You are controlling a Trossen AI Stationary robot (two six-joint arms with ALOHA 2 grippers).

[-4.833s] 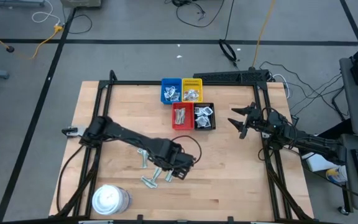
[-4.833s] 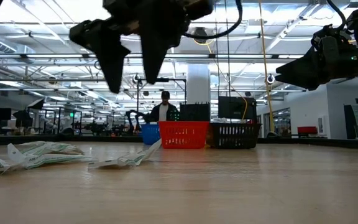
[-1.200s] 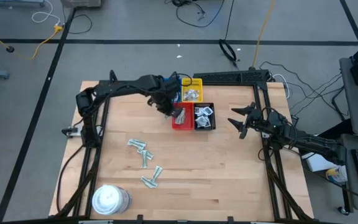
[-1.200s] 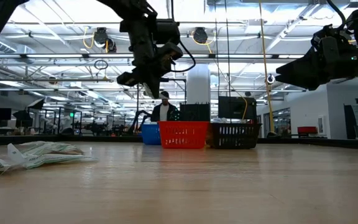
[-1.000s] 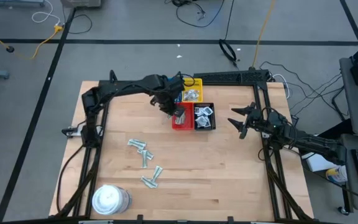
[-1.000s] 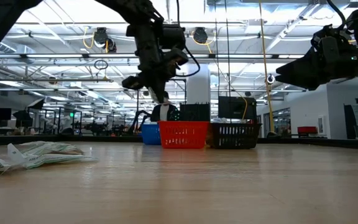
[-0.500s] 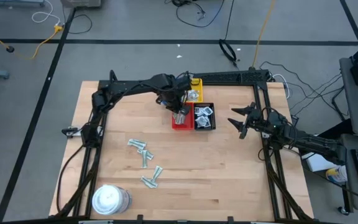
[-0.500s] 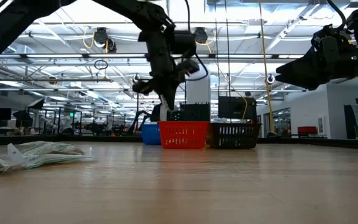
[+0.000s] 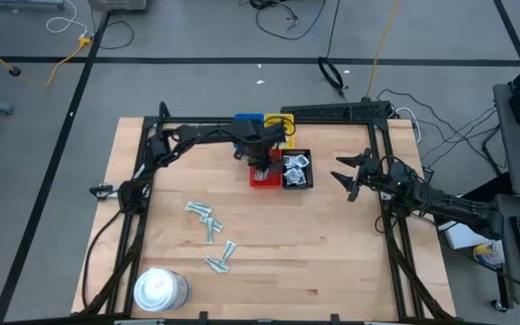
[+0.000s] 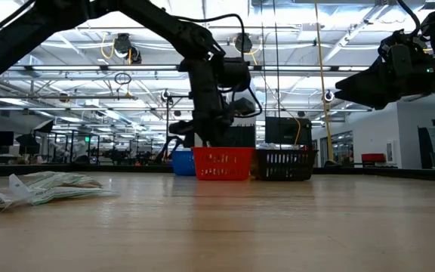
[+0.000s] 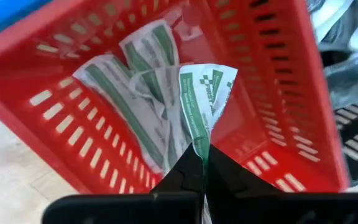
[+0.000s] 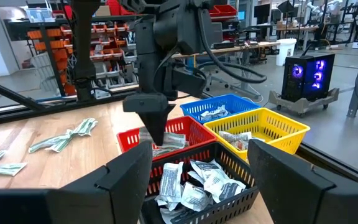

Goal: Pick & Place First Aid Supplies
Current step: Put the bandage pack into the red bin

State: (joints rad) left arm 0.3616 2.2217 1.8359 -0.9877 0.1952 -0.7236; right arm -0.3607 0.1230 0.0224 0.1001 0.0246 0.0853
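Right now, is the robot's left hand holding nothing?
No, the left hand is shut on a green-and-white packet, holding it over the red tray.

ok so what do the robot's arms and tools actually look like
Both arms are dark, near-black jointed links with black cables looped along them. The left tool ends in two flat, black fingers tapering to a point. The right tool has the same kind of dark, tapering fingers. No markings are visible.

You see the left gripper point(image 12: 155, 127) lowered into the red tray point(image 12: 166, 140), beside the black tray point(image 12: 216, 186) of white packets point(image 12: 194, 183); green strips point(image 12: 64, 138) lie on the table point(image 12: 55, 165)
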